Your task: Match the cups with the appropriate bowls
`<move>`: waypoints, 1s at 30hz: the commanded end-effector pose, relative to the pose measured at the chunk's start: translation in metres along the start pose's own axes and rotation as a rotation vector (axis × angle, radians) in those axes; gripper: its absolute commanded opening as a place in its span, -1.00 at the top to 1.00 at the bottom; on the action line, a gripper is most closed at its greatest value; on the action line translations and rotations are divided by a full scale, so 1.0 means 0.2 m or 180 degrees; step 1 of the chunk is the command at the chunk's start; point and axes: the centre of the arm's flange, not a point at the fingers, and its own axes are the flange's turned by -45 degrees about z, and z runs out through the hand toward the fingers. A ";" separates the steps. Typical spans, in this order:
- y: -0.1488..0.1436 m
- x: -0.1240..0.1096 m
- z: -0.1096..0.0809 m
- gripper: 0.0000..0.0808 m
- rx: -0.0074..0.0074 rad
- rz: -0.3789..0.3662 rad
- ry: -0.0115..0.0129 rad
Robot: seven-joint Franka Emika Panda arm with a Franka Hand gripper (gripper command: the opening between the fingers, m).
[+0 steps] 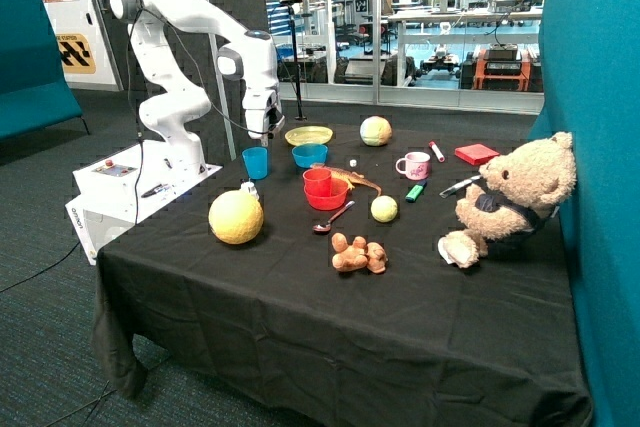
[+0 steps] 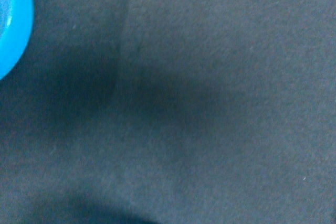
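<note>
Gripper (image 1: pixel 265 134): poised just above and beside blue cup (image 1: pixel 256 162); whether it is open or closed cannot be told.
Red cup (image 1: pixel 317 181): sits in red bowl (image 1: pixel 328 197), farther off.
Blue bowl (image 1: pixel 309 155): near, just beyond the blue cup.
Advice: centre over the rim, descend vertically, grip mid-wall.

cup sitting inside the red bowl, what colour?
Red. The cup sits in the red bowl, matching it. Shows best in the outside view.
</note>
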 end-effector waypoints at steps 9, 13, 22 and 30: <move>-0.03 -0.19 0.03 -0.01 0.00033 -0.0002 -0.00016; -0.03 -0.25 0.06 -0.02 0.00033 0.0028 -0.00016; -0.03 -0.30 0.08 -0.05 0.00033 -0.0013 -0.00016; -0.02 -0.27 0.11 -0.08 0.00033 -0.0036 -0.00016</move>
